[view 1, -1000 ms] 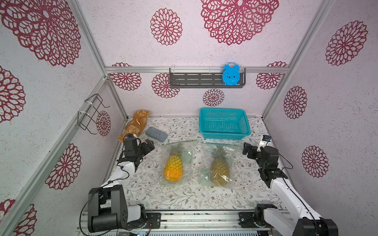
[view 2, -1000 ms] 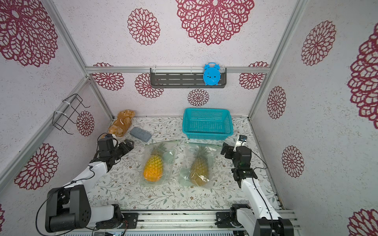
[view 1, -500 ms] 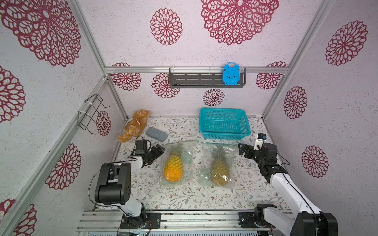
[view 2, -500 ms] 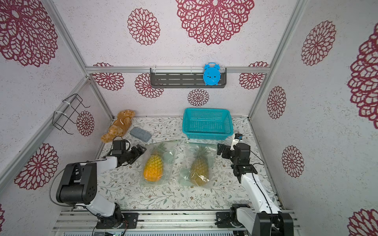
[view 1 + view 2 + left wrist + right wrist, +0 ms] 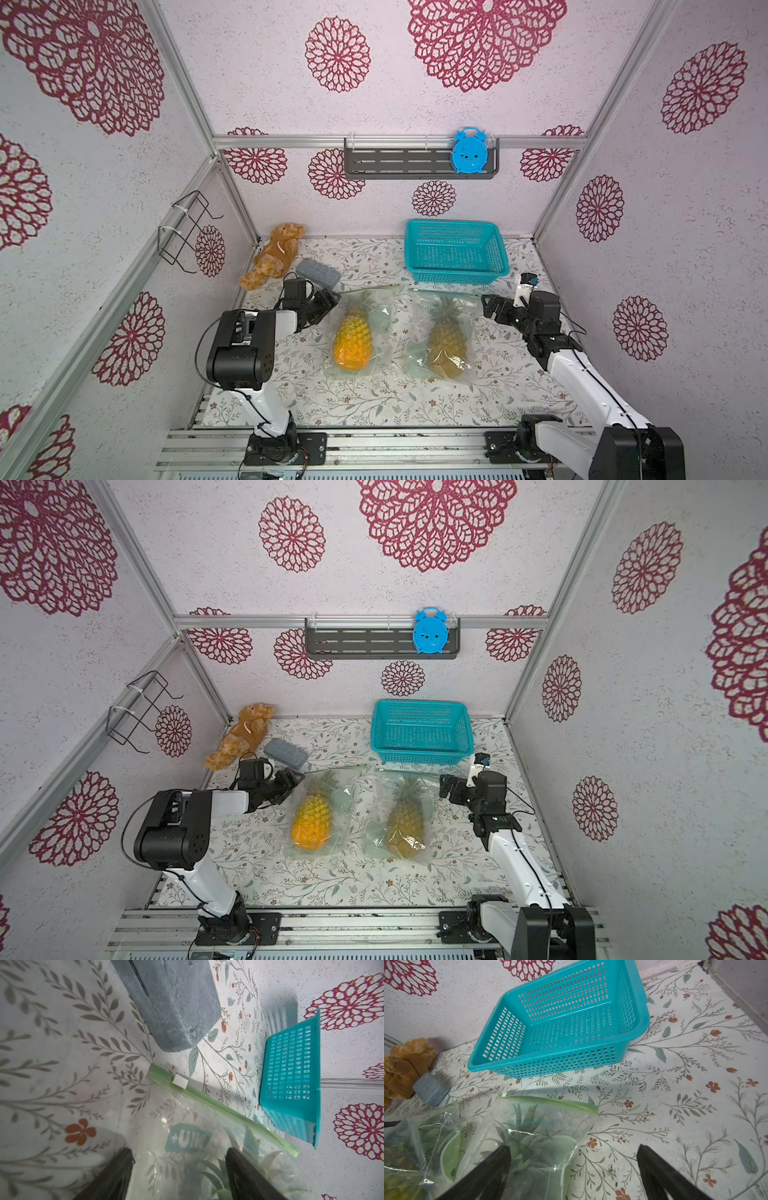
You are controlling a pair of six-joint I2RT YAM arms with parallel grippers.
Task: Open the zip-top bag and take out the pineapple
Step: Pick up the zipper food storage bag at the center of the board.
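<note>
Two clear zip-top bags lie side by side on the floral table, each holding a pineapple. The left bag [image 5: 361,332] holds an orange-yellow pineapple [image 5: 352,338]; the right bag [image 5: 444,336] holds a browner pineapple [image 5: 448,343]. My left gripper [image 5: 328,302] is at the left bag's top left corner. In the left wrist view its jaws [image 5: 179,1159] stand apart over the bag film, short of the green zip strip [image 5: 218,1105] and white slider [image 5: 180,1081]. My right gripper [image 5: 491,308] is open beside the right bag's top right corner, straddling its edge [image 5: 573,1157].
A teal basket [image 5: 457,253] stands at the back, just behind the bags. A teddy bear [image 5: 274,255] and a grey case [image 5: 318,272] lie at the back left, close to my left gripper. A shelf with a blue clock [image 5: 469,150] hangs on the back wall.
My left gripper has swung right from the table's left edge to the left bag's corner, and its jaws have narrowed somewhat. My right gripper has edged towards the right bag.
</note>
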